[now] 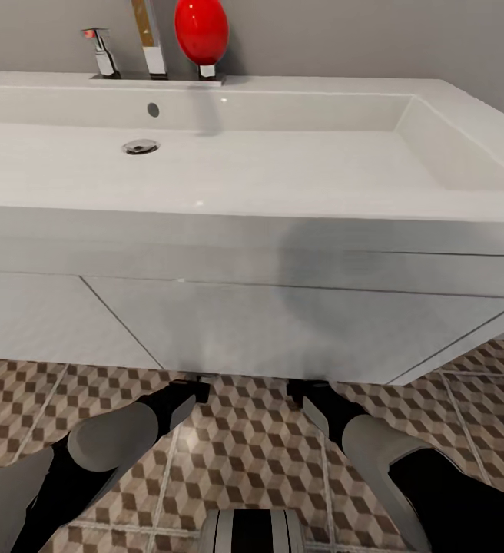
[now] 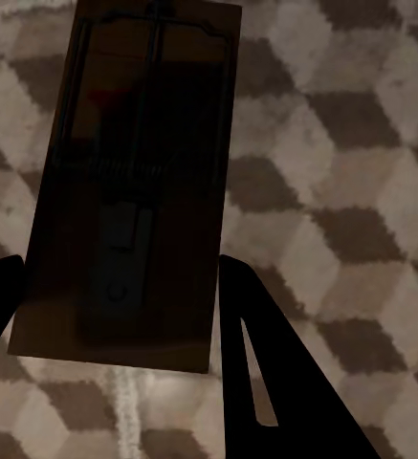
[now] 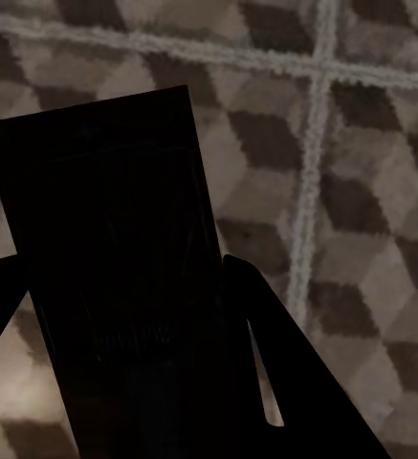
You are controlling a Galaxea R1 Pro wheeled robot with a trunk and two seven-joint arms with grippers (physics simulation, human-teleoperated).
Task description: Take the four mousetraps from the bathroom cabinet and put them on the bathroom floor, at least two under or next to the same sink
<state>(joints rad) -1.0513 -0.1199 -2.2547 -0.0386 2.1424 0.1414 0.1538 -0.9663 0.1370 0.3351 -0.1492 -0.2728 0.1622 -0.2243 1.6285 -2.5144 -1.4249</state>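
two mousetraps, one clamped flat in the left gripper (image 2: 122, 316) (mousetrap (image 2: 132, 182)), one in the right gripper (image 3: 122, 325) (mousetrap (image 3: 113, 249)), both held low over the bathroom floor (image 1: 252, 453) at the near edge of the sink (image 1: 283, 177), probably for setting down beneath it.

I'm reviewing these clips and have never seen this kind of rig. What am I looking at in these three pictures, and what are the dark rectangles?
These are simulator renders from a two-armed wheeled robot. The head view looks down at a white sink on a vanity, above the patterned bathroom floor, with both arms reaching under it. The other two pictures come from cameras by each gripper. The left gripper holds a mousetrap over the tiles. The right gripper holds another mousetrap, deep in shadow. Both traps sit between dark fingers.
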